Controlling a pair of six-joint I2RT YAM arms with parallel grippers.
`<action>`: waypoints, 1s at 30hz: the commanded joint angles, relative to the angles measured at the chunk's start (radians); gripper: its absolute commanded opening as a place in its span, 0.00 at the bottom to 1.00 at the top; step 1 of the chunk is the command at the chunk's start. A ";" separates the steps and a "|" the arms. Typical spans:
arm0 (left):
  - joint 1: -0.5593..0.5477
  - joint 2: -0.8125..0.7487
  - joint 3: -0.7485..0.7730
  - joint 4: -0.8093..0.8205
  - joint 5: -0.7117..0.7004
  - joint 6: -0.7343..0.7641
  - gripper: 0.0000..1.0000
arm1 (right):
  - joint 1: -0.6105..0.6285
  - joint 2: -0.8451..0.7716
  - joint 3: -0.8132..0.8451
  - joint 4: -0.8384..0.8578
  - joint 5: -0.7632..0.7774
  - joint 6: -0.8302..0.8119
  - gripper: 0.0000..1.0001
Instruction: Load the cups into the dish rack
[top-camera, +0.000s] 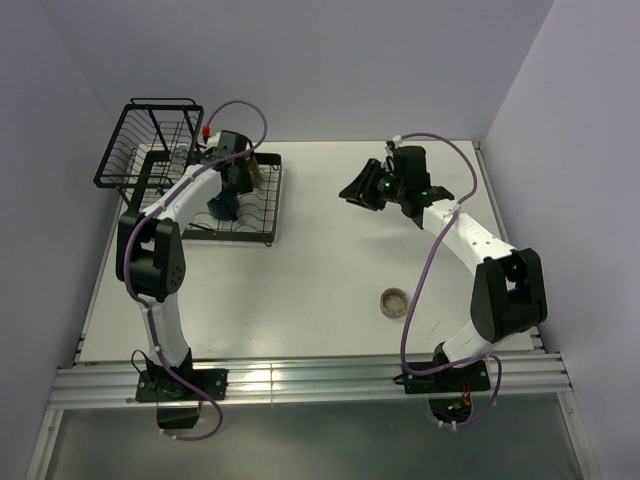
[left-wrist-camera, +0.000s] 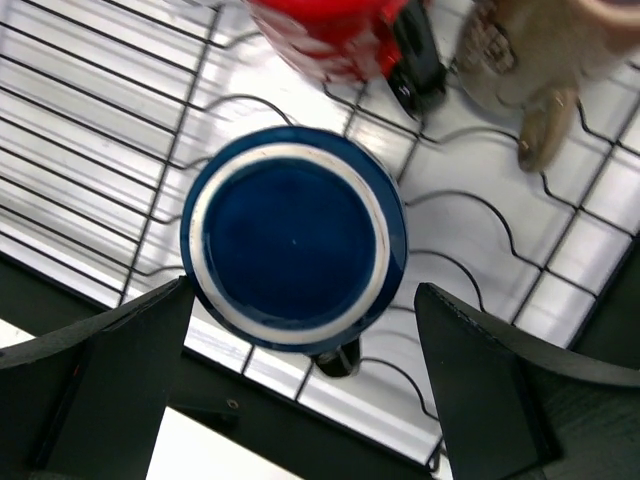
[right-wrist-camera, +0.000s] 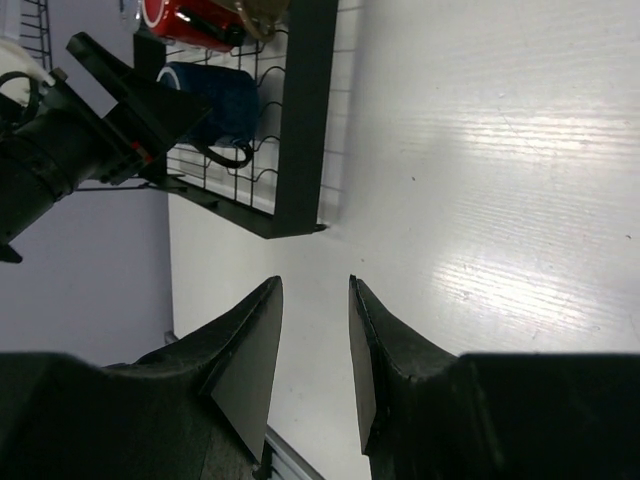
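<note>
Cups sat in two places: three on the dish rack (top-camera: 272, 210) at the far left corner of the table (top-camera: 330, 260), and one alone on the bare top. The dark blue mug (left-wrist-camera: 295, 240) stood upside down on the rack's flat slotted tray, its round base ringed in white facing up and its handle pointing toward the tray's black frame. Beside it on the same tray were the red mug (left-wrist-camera: 330, 35), blurred at the edge of the left wrist view, and the tan cup (left-wrist-camera: 540, 50) with its handle showing. How those two were turned could not be told. The low beige cup (top-camera: 394, 301) stood upright toward the near right part of the table, well apart from the rack.

The taller wire basket (top-camera: 125, 150) made up the rack's far left end. A faint clear shape inside it may have been the clear glass (top-camera: 177, 158), but it was too small to be sure.

The left gripper (left-wrist-camera: 302, 288) hung over the tray with its fingers (left-wrist-camera: 90, 380) spread wide, one on each side of the dark blue mug and touching neither wall. The right gripper (right-wrist-camera: 314, 290) was held above the far middle of the table, its fingers drawn close with only a narrow slit between them and nothing in it.
</note>
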 joint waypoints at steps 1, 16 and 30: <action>-0.056 -0.121 0.073 0.026 -0.019 0.031 0.99 | 0.011 -0.052 0.042 -0.033 0.066 -0.035 0.41; -0.131 -0.147 0.059 0.051 0.078 0.046 0.99 | 0.076 -0.136 0.020 -0.228 0.362 -0.114 0.38; -0.211 -0.269 -0.091 0.212 0.306 0.021 0.99 | 0.305 -0.420 -0.291 -0.403 0.625 0.071 0.29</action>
